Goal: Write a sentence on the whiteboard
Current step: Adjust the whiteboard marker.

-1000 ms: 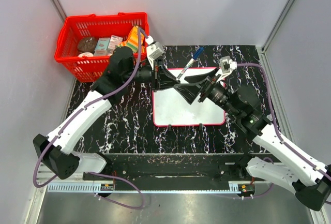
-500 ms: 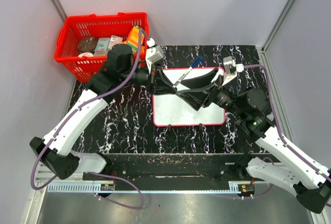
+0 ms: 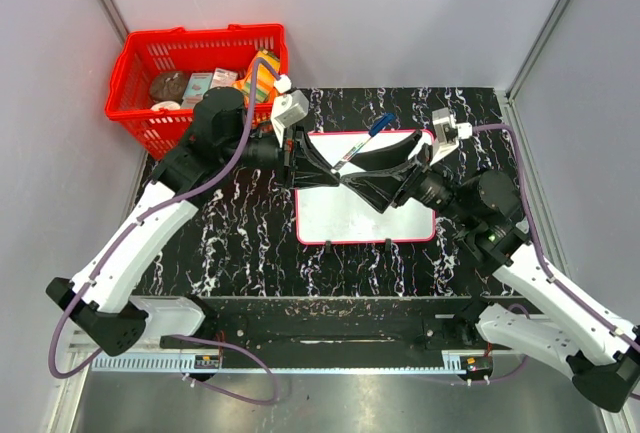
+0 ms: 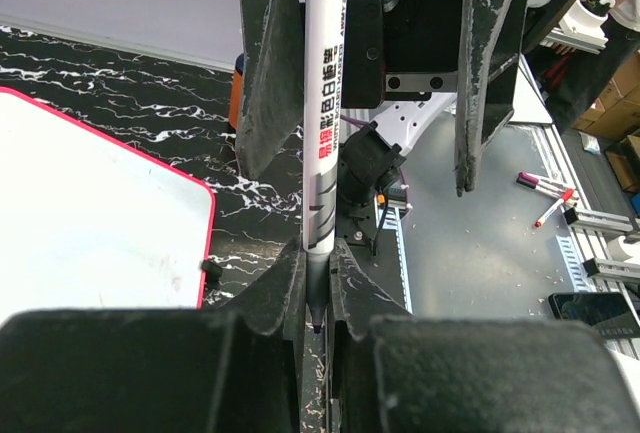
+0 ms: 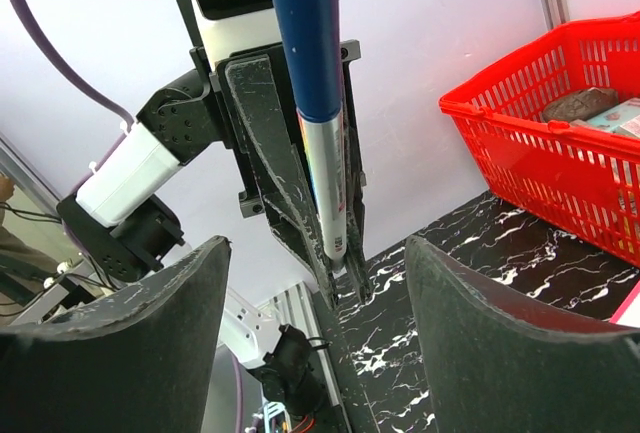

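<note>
Top cam's showing the whiteboard [image 3: 360,218] on the worktop [image 3: 230,233], far half blocked by left fingers [image 3: 315,158] and right fingers [image 3: 385,158]; left wrist's showing the left pair pinching the marker [image 4: 322,133], right wrist's showing the right pair spread around it.

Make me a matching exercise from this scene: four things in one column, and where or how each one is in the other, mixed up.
Things:
1 marker
2 whiteboard
3 red basket
4 right pincer

Places or states:
A in the far left corner
B open, either side of the blue cap
C clamped in the left pincer
D flat on the black table

Pairs: 1-C, 2-D, 3-A, 4-B
</note>
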